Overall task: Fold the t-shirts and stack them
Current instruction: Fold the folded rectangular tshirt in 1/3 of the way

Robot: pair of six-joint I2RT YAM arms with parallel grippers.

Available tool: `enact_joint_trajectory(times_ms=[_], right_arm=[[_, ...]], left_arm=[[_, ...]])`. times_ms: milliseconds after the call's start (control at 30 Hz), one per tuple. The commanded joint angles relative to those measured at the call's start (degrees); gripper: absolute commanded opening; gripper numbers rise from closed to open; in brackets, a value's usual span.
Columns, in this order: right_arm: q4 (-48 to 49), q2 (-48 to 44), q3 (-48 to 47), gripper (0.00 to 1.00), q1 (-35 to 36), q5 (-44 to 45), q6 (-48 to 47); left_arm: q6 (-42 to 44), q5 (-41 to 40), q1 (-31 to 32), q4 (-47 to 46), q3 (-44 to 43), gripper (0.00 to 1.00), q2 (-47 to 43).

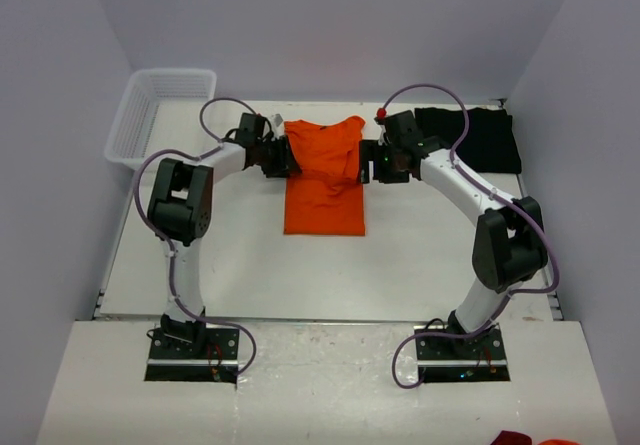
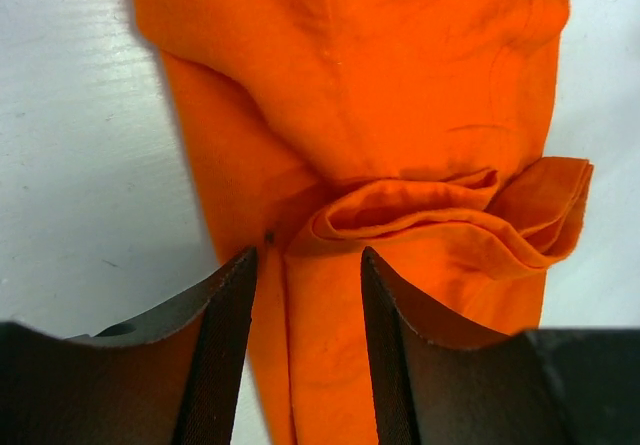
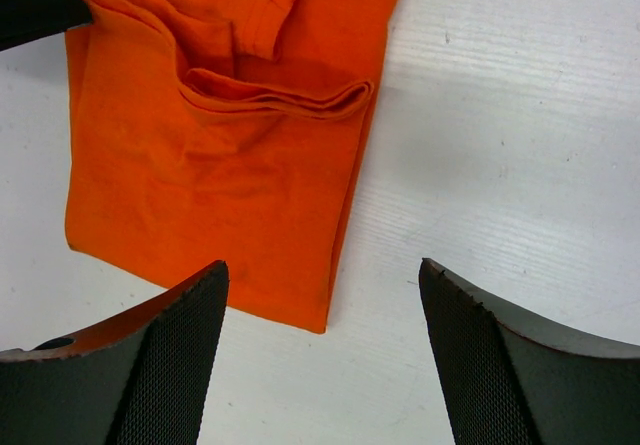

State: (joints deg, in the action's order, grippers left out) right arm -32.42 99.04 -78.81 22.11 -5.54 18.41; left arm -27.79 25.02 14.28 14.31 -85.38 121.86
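The orange t-shirt (image 1: 323, 175) lies on the table as a narrow lengthwise strip, with a bunched fold across its middle (image 2: 430, 215). The black t-shirt (image 1: 480, 137) lies flat at the back right. My left gripper (image 1: 283, 155) is at the orange shirt's left edge. In the left wrist view its jaws (image 2: 305, 265) stand apart low over that edge, with orange cloth showing between them. My right gripper (image 1: 372, 163) is at the right edge. It is open wide (image 3: 325, 275) above the shirt's hem corner (image 3: 315, 315) and bare table, touching nothing.
A white mesh basket (image 1: 158, 115) stands at the back left corner. The white table (image 1: 250, 265) has walls on three sides. Something red and orange (image 1: 530, 438) lies on the near shelf at the bottom right.
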Motion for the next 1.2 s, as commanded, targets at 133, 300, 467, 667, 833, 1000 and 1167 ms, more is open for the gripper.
enact_joint_trajectory(times_ms=[133, 300, 467, 667, 833, 1000, 1167], right_arm=[[1.8, -0.7, -0.7, 0.77, 0.2, -0.6, 0.6], [1.6, 0.1, -0.9, 0.77, 0.2, -0.9, 0.4], [1.8, 0.5, -0.5, 0.77, 0.2, -0.9, 0.3], [1.7, 0.6, -0.2, 0.77, 0.2, -1.1, 0.2], [1.7, 0.7, -0.4, 0.77, 0.2, -1.2, 0.2], [1.9, 0.4, 0.2, 0.77, 0.2, -1.3, 0.3], [1.9, 0.6, 0.1, 0.77, 0.3, -1.7, 0.2]], left_arm=[[1.4, 3.4, 0.1, -3.4, -2.9, 0.47, 3.5], [0.6, 4.3, 0.2, -5.8, -3.1, 0.46, 4.3], [0.2, 4.8, 0.1, -6.9, -3.1, 0.45, 3.8], [-0.2, 4.7, 0.2, -6.4, -3.4, 0.44, 2.8], [-0.2, 4.7, 0.2, -6.7, -3.1, 0.44, 1.6], [-0.5, 4.8, 0.2, -6.7, -3.1, 0.44, 1.4], [-0.6, 4.5, 0.3, -6.8, -2.3, 0.44, 0.7]])
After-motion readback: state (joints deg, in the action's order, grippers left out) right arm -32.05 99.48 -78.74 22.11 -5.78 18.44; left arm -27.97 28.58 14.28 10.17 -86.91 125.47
